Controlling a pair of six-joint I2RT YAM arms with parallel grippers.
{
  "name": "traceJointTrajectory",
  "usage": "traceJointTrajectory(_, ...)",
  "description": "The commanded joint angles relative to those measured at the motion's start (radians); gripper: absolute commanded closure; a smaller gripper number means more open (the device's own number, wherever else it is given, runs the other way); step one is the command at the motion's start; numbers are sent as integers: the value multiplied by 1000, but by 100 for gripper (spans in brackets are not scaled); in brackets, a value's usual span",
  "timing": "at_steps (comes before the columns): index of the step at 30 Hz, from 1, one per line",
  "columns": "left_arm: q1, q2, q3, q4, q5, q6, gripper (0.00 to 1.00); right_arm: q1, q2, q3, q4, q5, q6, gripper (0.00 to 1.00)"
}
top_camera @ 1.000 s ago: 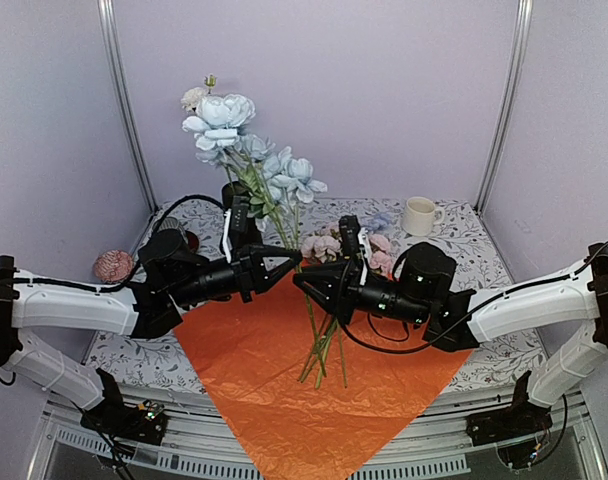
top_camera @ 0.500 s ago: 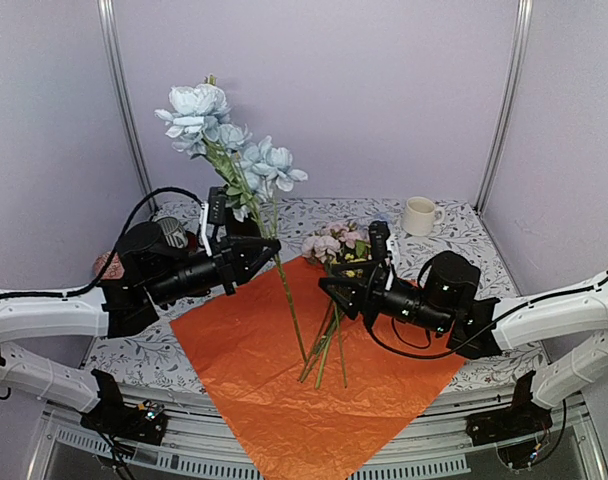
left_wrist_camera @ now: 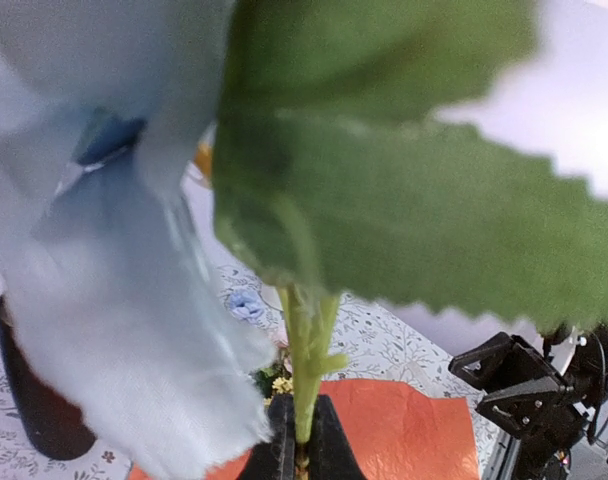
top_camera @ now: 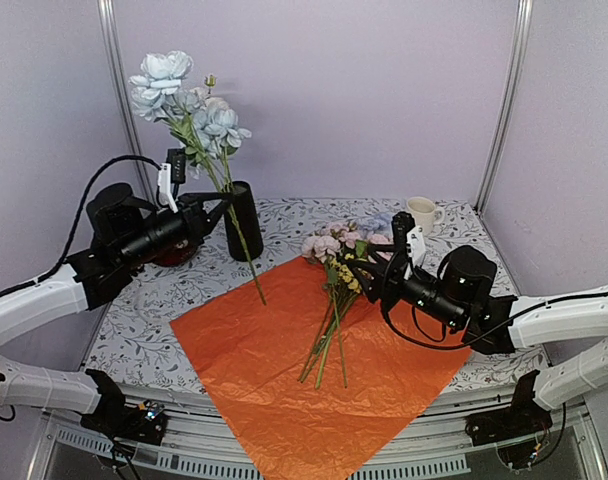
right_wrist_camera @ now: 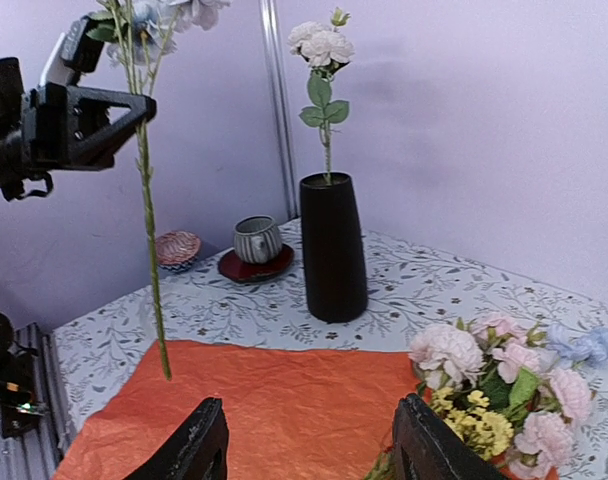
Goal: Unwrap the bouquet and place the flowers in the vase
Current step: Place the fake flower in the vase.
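Holding blue flower [top_camera: 184,100], pinched in my left gripper [top_camera: 216,207], left of vase [top_camera: 243,222]; right gripper [right_wrist_camera: 309,445] spread, empty. Next: stem into mouth.

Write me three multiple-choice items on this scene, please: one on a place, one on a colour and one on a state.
1. The vase stands: A) on the table behind the sheet; B) on the sheet; C) in a gripper.
2. The flower in the left gripper is: A) red; B) pale blue; C) yellow.
3. The right gripper is: A) shut on a stem; B) shut on nothing; C) open and empty.
Key: 1 A, the orange edge stops short of it; 2 B, its blooms are blue; 3 C, the wrist view shows nothing between its parted fingers.
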Motion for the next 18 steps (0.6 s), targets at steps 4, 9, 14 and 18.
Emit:
traceJointTrajectory(4, 104, 36, 126, -64, 24, 44, 98, -41, 75, -81, 177, 151, -153, 41)
traceJointTrajectory(9, 147, 88, 230, -90, 14, 70, 98, -43, 160, -146, 322, 226, -158, 38)
traceJointTrajectory(14, 185, 142, 361, -146, -7, 109, 98, -46, 188, -196, 392, 278, -104, 24)
traceJointTrajectory(18, 201, 182, 449, -166, -36, 151, 97, -46, 202, -192, 389, 281, -74, 3)
